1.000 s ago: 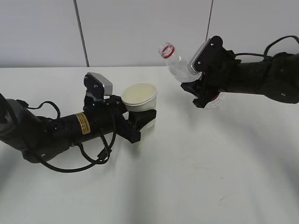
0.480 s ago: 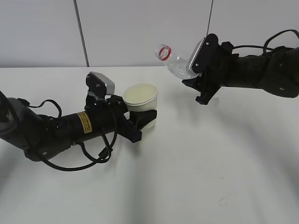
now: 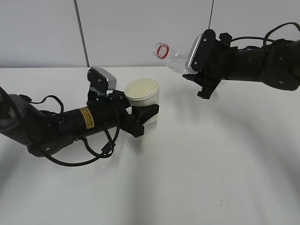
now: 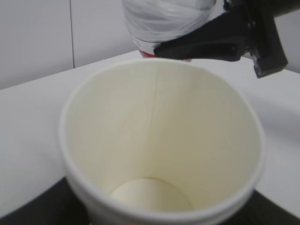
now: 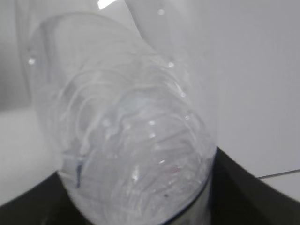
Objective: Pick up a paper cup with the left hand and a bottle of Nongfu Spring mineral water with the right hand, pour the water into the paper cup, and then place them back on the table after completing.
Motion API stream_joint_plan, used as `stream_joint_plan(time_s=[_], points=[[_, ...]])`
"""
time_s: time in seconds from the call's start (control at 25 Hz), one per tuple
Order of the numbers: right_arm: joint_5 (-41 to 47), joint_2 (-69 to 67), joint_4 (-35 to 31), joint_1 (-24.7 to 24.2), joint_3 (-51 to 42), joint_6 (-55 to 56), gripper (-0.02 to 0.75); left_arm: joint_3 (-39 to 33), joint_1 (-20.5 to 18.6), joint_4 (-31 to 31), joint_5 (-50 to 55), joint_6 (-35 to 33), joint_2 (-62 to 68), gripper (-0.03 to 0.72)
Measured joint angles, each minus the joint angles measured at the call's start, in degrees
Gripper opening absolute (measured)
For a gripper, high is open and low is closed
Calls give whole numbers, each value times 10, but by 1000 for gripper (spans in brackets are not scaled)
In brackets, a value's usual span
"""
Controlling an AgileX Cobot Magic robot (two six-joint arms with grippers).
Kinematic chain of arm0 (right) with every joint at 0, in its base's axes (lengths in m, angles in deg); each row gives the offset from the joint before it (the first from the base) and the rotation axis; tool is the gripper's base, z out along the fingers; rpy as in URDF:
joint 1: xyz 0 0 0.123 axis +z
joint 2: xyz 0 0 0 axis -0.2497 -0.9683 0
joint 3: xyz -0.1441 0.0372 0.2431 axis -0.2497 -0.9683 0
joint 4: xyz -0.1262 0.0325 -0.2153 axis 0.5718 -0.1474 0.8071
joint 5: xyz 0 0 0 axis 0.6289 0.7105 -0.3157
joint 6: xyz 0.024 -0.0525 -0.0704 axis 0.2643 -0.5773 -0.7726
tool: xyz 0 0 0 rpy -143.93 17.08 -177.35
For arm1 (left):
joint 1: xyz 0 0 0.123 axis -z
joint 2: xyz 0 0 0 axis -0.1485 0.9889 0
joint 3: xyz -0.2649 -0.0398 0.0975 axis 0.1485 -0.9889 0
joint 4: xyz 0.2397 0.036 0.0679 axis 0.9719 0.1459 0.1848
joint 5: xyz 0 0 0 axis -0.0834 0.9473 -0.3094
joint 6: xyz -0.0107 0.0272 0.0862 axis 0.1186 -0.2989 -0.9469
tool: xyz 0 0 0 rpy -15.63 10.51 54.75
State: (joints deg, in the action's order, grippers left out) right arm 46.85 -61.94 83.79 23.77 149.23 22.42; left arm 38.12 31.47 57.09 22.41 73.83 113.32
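Pale grey wall panels behind, and a big white table [image 3: 187, 168] filling the foreground; 2 black arms are working above it.

On the left, the left hand [image 3: 143, 116] has its fingers pressed against the sides of the paper cup [image 3: 142, 99]; the cup sits upright in that grip, mouth open to the ceiling, and whether its base is touching the tabletop or just clear of it I cannot tell. The yellow sticker [image 3: 86, 117] shows on the arm's body, the grey camera block [image 3: 104, 78] sits on top, and a black cable [image 3: 82, 152] loops down beside the arm onto the table. From the left wrist view, the cup [image 4: 159, 140] looks cream inside and appears dry, its round bottom plain to see.

Over on the right, the right hand [image 3: 201, 70] is clamped round the body of the bottle [image 3: 176, 58]; the bottle is tipped far over, close to level, with its red-ringed neck [image 3: 162, 50] pointing left, capless. The mouth sits above and to the right of the cup, not yet over the rim; no stream shows between them.

The right wrist view is filled with the clear ribbed plastic [image 5: 136, 150]; the water level cannot be read there, and the gripper's black edges frame it below.
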Motion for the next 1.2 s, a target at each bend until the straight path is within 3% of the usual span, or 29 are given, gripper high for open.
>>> stream_joint_plan(time_s=[1.2], points=[[30, 0, 32, 6, 26, -89, 449, 2, 2, 3, 1, 4, 0, 417]])
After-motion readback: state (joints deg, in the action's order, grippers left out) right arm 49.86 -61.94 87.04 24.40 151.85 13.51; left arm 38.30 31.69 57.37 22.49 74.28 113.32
